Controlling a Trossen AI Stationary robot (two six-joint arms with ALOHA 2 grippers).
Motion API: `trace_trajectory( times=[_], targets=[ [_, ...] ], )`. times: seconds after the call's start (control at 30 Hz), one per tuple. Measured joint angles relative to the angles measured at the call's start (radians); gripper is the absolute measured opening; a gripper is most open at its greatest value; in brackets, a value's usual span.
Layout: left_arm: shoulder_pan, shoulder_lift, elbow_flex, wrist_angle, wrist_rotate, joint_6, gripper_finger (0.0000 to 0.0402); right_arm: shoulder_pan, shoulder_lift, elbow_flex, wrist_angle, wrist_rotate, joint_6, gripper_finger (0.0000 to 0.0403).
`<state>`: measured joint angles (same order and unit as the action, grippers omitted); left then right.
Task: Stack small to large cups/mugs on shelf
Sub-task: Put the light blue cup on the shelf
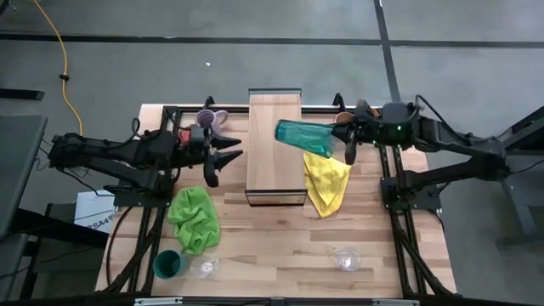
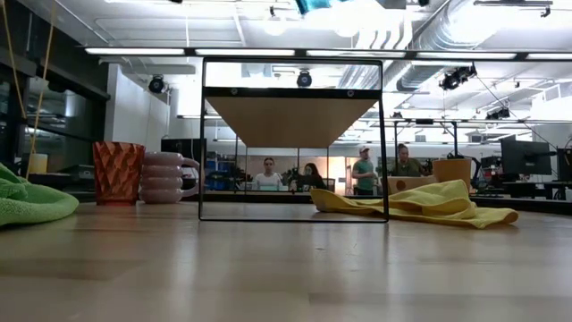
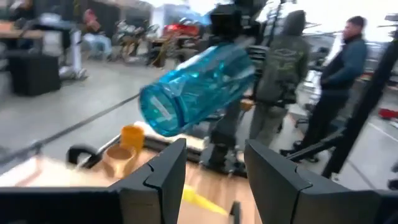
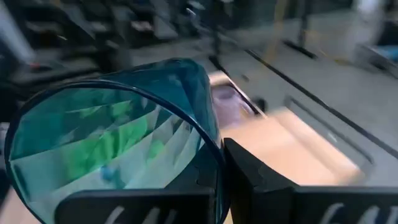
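Note:
My right gripper (image 1: 338,141) is shut on a teal tumbler (image 1: 302,136) that lies on its side in the air over the right edge of the light-wood shelf (image 1: 275,161). In the left wrist view the tumbler (image 3: 199,87) shows its base. My left gripper (image 1: 225,155) hovers open and empty left of the shelf, pointing toward it. A lavender mug (image 2: 164,177) and an orange tumbler (image 2: 118,173) stand on the table at the far left. A tan mug (image 1: 342,117) stands at the far right. A second teal tumbler (image 1: 170,263) and two clear glasses (image 1: 204,269) (image 1: 346,257) stand near the front edge. My right gripper holds the teal tumbler by the rim of its open mouth (image 4: 210,146). One finger is inside the mouth and one finger (image 4: 255,177) is outside, with the wall between them. The fingers come roughly level from the table's right. The tumbler is lifted clear, on its side, with its base toward the left.
A yellow cloth (image 1: 327,183) lies right of the shelf, under the right arm. A green cloth (image 1: 194,217) lies left of the shelf near the front. The shelf's top (image 1: 274,110) is bare. People stand in the room beyond the table.

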<state>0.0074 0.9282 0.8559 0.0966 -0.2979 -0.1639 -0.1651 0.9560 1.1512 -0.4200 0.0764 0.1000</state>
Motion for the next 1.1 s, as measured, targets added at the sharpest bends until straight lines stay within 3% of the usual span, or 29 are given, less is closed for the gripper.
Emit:
trace_trajectory(
  times=[0.17,0.23,0.37,0.5,1.1],
  targets=[
    [0.000,0.007,0.040,-0.030,0.033,0.094,0.0150,-0.127,-0.029,-0.163,0.328,-0.392,0.068,0.0000],
    [0.018,0.006,0.064,-0.056,0.040,0.120,0.0150,-0.158,-0.041,-0.248,0.439,-0.455,0.124,0.0000],
    [0.095,0.022,0.086,-0.050,0.157,0.108,0.0150,-0.177,-0.041,-0.364,0.625,-0.481,0.203,0.0000],
    [0.163,0.059,0.081,-0.052,0.223,0.070,0.0150,-0.176,-0.042,-0.395,0.663,-0.493,0.214,0.0000],
    [0.169,0.071,0.082,0.006,0.226,0.090,0.0150,-0.176,-0.041,-0.387,0.649,-0.489,0.210,0.0000]
  ],
)
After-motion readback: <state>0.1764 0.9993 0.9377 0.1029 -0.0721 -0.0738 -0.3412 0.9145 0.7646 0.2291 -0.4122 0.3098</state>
